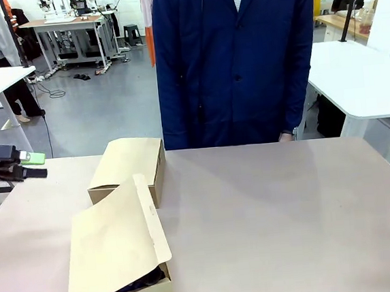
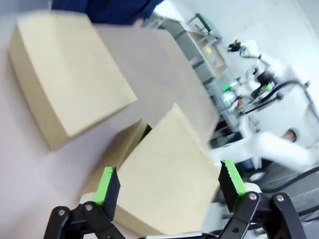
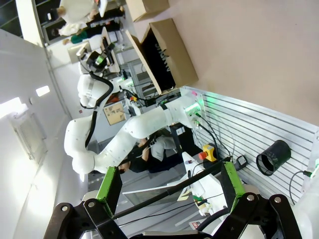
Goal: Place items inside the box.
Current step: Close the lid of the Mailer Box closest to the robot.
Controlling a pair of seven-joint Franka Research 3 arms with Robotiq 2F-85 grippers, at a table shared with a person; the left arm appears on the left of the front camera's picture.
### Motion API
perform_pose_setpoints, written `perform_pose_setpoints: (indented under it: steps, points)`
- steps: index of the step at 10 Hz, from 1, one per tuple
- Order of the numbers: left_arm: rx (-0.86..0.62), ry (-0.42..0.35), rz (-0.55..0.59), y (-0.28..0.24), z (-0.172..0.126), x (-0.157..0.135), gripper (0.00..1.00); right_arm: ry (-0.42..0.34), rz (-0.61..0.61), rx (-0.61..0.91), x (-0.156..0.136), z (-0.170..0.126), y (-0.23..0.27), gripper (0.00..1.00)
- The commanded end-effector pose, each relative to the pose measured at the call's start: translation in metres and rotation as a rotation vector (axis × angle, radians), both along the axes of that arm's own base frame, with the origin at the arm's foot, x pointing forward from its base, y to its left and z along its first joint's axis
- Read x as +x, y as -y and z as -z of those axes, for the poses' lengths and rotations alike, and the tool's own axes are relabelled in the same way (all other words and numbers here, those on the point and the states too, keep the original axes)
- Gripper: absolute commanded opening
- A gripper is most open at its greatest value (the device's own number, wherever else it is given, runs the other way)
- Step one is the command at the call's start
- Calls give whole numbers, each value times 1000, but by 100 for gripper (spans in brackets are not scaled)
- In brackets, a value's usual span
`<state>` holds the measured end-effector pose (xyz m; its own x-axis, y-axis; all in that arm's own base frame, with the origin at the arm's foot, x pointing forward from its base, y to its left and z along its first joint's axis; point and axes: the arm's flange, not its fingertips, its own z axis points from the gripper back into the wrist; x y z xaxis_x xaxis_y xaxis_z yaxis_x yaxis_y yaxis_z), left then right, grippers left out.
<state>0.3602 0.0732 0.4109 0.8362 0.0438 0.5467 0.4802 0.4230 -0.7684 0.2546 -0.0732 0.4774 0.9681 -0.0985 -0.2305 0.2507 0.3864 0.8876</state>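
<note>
The left tool point(image 1: 38, 165) is held released at the worktop's point(image 1: 276, 214) left edge; the right tool point(image 3: 169, 191) is likewise released. A dark item point(image 1: 142, 282) is glimpsed inside the near box point(image 1: 116, 262), under its half-lowered lid. A closed box point(image 1: 128, 167) lies just beyond it.

Two tan cardboard boxes point(image 1: 120, 262) point(image 1: 130, 167) on a pinkish-beige counter point(image 1: 276, 214); dark navy contents point(image 1: 144, 281) under the near flap; person's coat point(image 1: 235, 54) deep blue; pincer pads point(image 2: 106, 185) bright green
</note>
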Motion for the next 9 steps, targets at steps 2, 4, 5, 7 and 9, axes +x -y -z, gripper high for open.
perform_pose_setpoints:
  steps: [2, 4, 5, 7, 9]
  points:
    - [0, 0, 0, 0, 0, 0, 100, -10, 11, 18, 0, -5, 0, 100]
    - [0, 0, 0, 0, 0, 0, 100, -10, 11, 18, 0, -5, 0, 100]
    - [0, 0, 0, 0, 0, 0, 100, -10, 11, 18, 0, -5, 0, 100]
    - [0, 0, 0, 0, 0, 0, 100, -10, 11, 18, 0, -5, 0, 100]
    - [0, 0, 0, 0, 0, 0, 100, -10, 11, 18, 0, -5, 0, 100]
